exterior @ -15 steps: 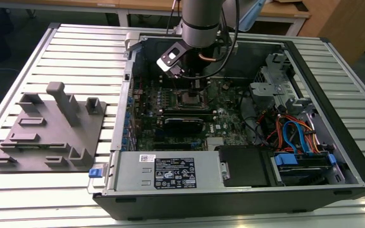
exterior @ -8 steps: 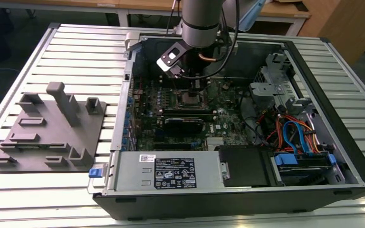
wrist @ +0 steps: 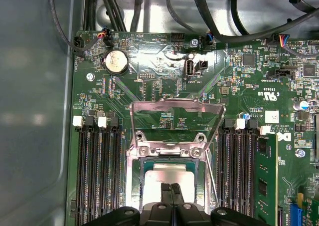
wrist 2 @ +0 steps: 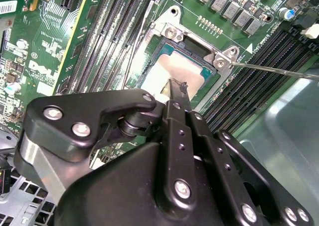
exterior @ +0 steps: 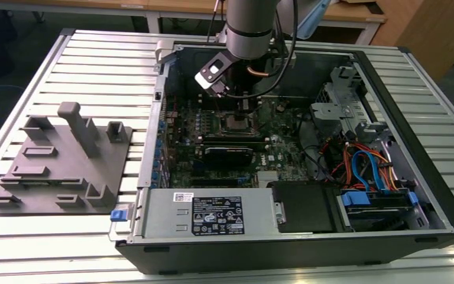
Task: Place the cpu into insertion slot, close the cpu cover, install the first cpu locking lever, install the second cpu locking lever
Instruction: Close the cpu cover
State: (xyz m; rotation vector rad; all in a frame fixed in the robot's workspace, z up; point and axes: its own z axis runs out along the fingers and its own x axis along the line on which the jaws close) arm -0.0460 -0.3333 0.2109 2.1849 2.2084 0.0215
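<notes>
First wrist view: pincer [wrist: 172, 190] closed, seemingly touching the cpu [wrist: 157, 178], cpu cover [wrist: 174, 104] raised.

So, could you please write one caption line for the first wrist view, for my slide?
Closed tool over the chip lying in its socket, with the metal cover folded open.

A: How much of the chip [wrist: 154, 181] shows in the first wrist view?
B: Part. The gripper [wrist: 172, 192] covers its near edge; the picture's edge cuts both off.
A: The second wrist view?
B: The gripper [wrist 2: 175, 86] hides roughly half the chip [wrist 2: 162, 69], and the thin lever [wrist 2: 274, 70] runs out of frame.
A: The exterior view?
B: The socket [exterior: 233, 124] is small, but the chip can be seen in it.
</notes>
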